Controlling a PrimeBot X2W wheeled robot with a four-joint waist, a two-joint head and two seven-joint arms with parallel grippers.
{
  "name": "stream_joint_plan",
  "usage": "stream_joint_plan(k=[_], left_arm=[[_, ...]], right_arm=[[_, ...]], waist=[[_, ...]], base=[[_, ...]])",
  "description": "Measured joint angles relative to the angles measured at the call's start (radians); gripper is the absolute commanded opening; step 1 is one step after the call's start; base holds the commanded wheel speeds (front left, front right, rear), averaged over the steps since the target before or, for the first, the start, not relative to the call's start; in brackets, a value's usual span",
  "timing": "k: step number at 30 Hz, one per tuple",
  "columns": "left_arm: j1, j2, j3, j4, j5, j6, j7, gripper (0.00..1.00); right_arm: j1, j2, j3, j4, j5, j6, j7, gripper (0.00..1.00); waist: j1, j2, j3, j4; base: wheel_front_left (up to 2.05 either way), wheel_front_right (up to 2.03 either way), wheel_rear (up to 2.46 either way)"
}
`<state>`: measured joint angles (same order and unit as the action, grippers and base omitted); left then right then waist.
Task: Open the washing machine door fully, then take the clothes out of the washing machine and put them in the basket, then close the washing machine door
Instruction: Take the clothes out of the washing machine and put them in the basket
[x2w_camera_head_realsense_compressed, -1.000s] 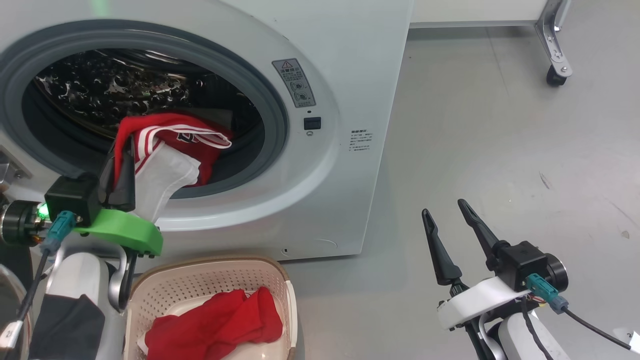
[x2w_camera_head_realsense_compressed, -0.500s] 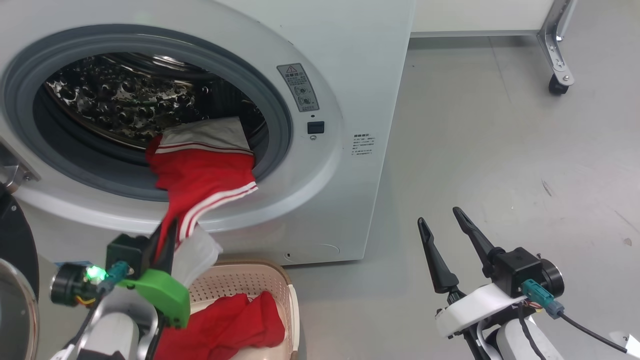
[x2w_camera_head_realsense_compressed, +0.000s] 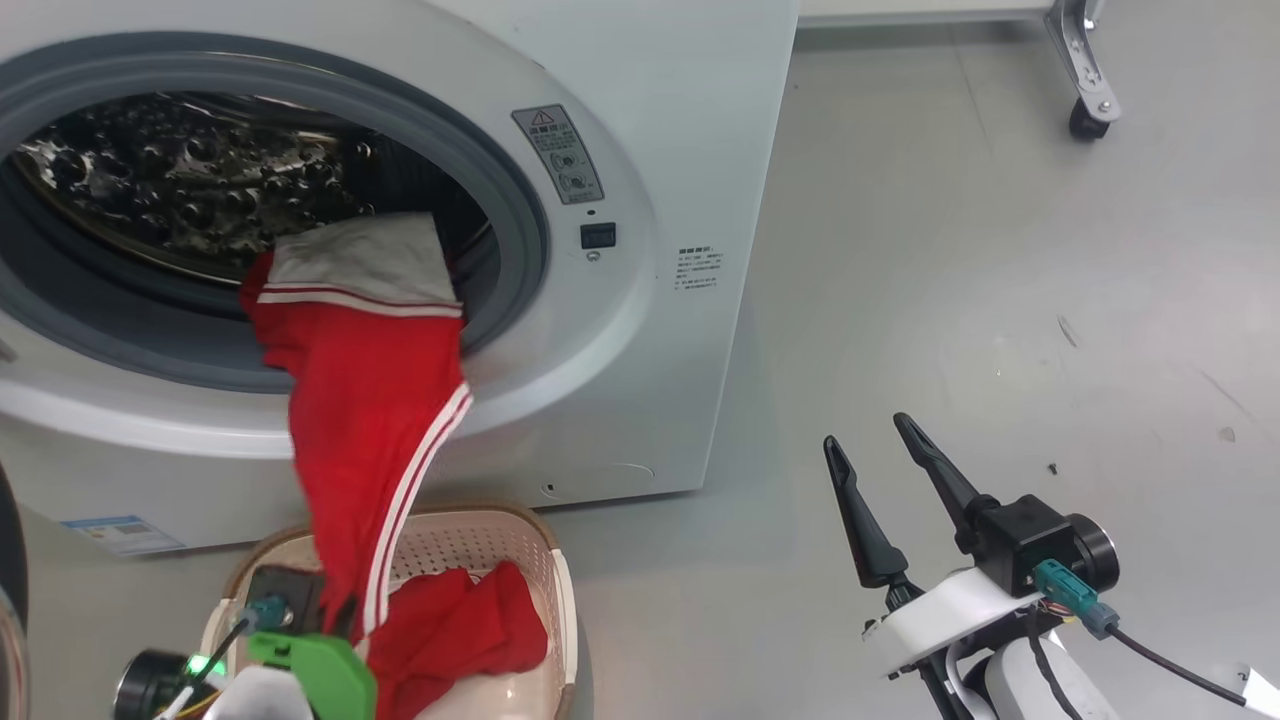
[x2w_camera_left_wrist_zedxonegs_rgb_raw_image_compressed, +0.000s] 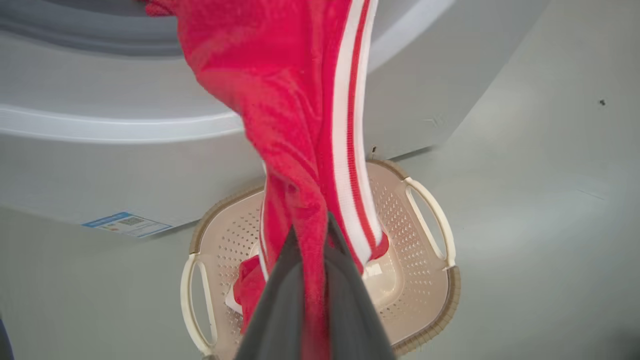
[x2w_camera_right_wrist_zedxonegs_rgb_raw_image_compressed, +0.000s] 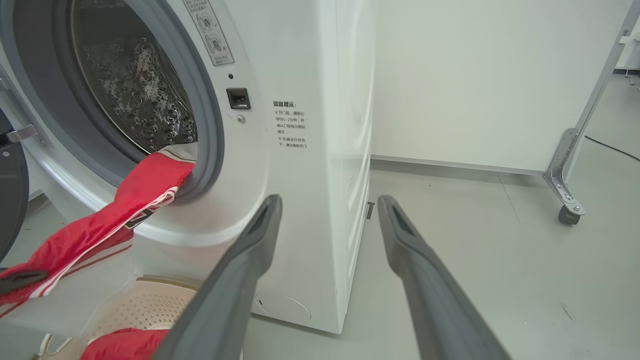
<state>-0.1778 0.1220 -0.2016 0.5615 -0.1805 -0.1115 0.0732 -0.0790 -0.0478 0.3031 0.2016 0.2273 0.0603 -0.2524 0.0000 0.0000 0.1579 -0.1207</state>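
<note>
Over basket (x2w_camera_left_wrist_zedxonegs_rgb_raw_image_compressed: 395, 215), L fingers (x2w_camera_left_wrist_zedxonegs_rgb_raw_image_compressed: 272, 310) clamp striped garment (x2w_camera_head_realsense_compressed: 370, 400), half hidden behind it. It hangs lengthwise from drum (x2w_camera_head_realsense_compressed: 180, 170); R fingers (x2w_camera_head_realsense_compressed: 860, 520) spread.

Head, left wrist look down; right wrist level; all share basket (x2w_camera_head_realsense_compressed: 500, 540).

The washing machine (x2w_camera_head_realsense_compressed: 690, 100) is white, its seal (x2w_camera_head_realsense_compressed: 520, 230) grey, its label (x2w_camera_head_realsense_compressed: 120, 533) blue. The hanging garment (x2w_camera_head_realsense_compressed: 360, 400) is red with white stripes. The perforated basket (x2w_camera_left_wrist_zedxonegs_rgb_raw_image_compressed: 425, 270) is cream, brown-rimmed; the cloth (x2w_camera_head_realsense_compressed: 470, 625) inside is plain red.
</note>
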Motion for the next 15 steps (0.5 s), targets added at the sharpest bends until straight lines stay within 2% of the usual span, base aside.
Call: stream_joint_plan(k=[4,15], left_arm=[[0.010,0.025,0.000,0.054,0.000,0.000,0.038,0.00],[-0.047,0.034,0.000,0.153,-0.009,-0.001,0.103,0.00]], right_arm=[[-0.006,0.000,0.006,-0.007,-0.001,0.000,0.000,1.00],[-0.063,0.000,0.017,-0.032,-0.009,0.000,0.000,1.00]], waist=[[0.0000,0.0000,0.032,-0.015],[0.0000,0.0000,0.141,-0.059]], base=[[0.00,0.00,0.00],[0.00,0.00,0.00]])
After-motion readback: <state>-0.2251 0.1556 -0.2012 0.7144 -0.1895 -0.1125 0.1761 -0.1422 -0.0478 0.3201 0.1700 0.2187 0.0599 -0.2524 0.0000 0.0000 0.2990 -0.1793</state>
